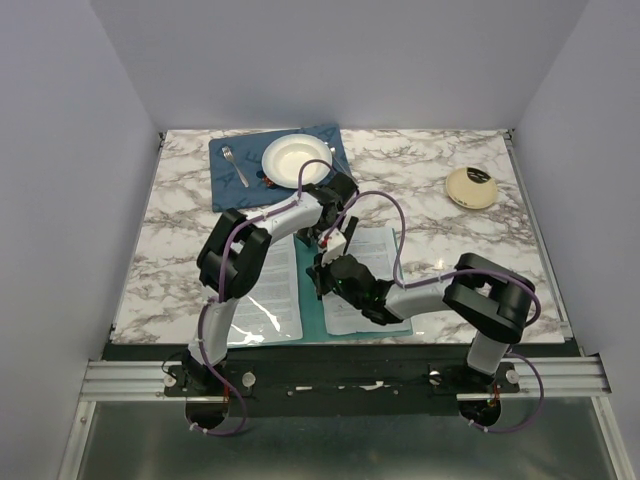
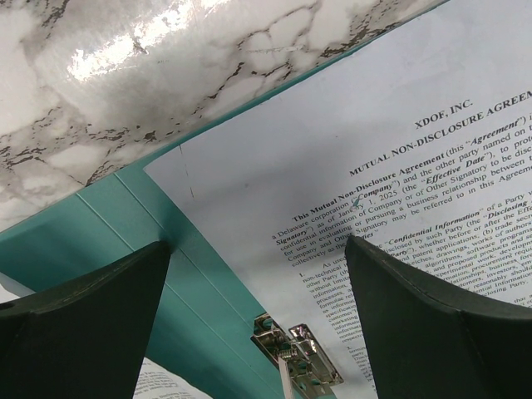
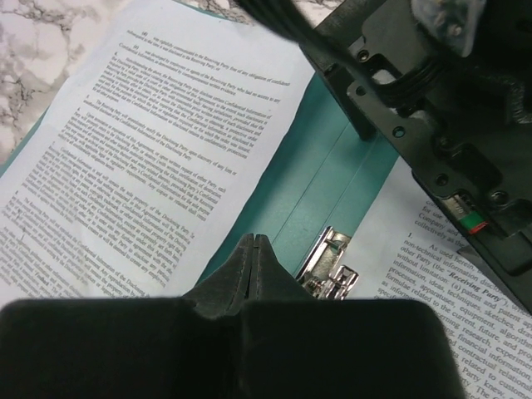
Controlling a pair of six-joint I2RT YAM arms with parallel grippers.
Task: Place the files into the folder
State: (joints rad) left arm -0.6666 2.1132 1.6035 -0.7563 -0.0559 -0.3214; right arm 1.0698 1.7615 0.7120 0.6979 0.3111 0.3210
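Files (image 1: 275,285) printed with dense black text lie across both halves of an open teal folder (image 1: 315,312) at the near edge of a marble table (image 1: 430,170), where two robot arms meet above its spine. The left gripper (image 2: 256,245) hangs over the far end of the fold with its dark fingers (image 2: 91,316) spread wide and nothing between them; beneath it shows the corner of a page headed "Mutual Non-Disclosure Agreement", set on the teal with a narrow border of folder around it. The right gripper (image 3: 254,243) comes in from the opposite side with its two fingers pressed flat together and empty, the tip pointing at the teal strip of the spine between the edge of one sheet and the small metal clip (image 3: 332,268) just beside it. Whether that tip touches the folder cannot be told from the wrist view. The clip sits on the fold between the two pages, and the left arm's black housing fills the upper right of the right wrist's view. Well apart at the far side of the table, a dark blue placemat (image 1: 232,180) carries a white plate (image 1: 293,158) and a fork (image 1: 236,166), while a cream round object (image 1: 471,187) rests near the right edge.
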